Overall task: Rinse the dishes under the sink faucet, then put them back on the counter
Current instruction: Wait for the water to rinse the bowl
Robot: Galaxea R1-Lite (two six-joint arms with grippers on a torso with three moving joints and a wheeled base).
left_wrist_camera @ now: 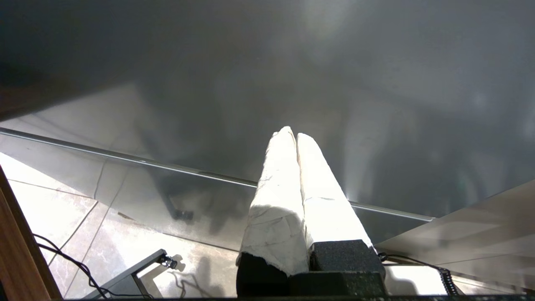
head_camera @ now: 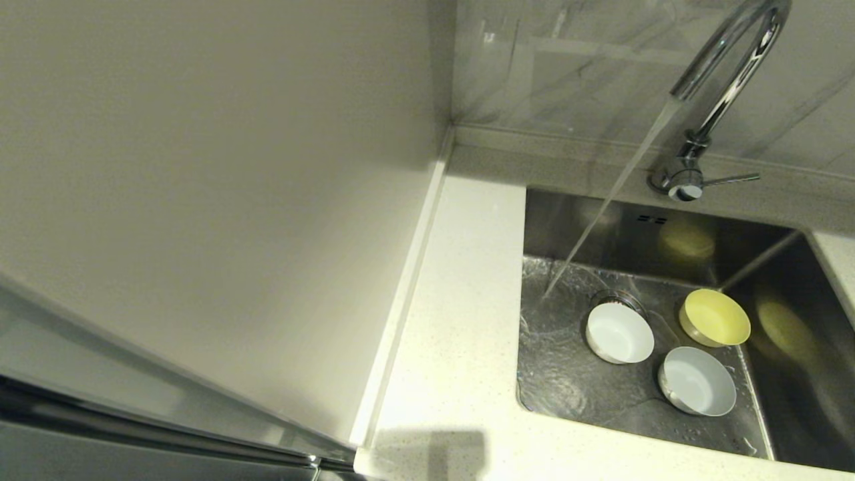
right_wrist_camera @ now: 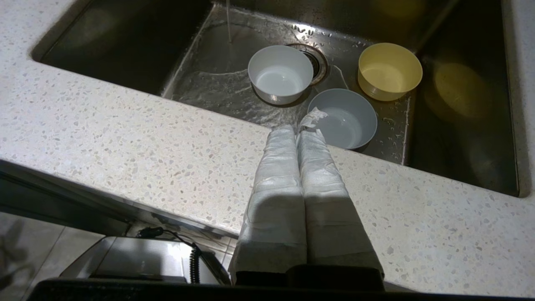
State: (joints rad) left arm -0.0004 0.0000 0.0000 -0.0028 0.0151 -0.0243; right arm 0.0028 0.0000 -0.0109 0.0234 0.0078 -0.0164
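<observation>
Though water-fed — bowls (head_camera: 668, 351) mouth-up.

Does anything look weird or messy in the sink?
A little. Water pours from the faucet, but it lands on the bare floor of the sink, beside the white bowl, missing all three. The yellow bowl and the bluish-white bowl sit level. A scrap of wrapping sticks out at the right gripper.
</observation>
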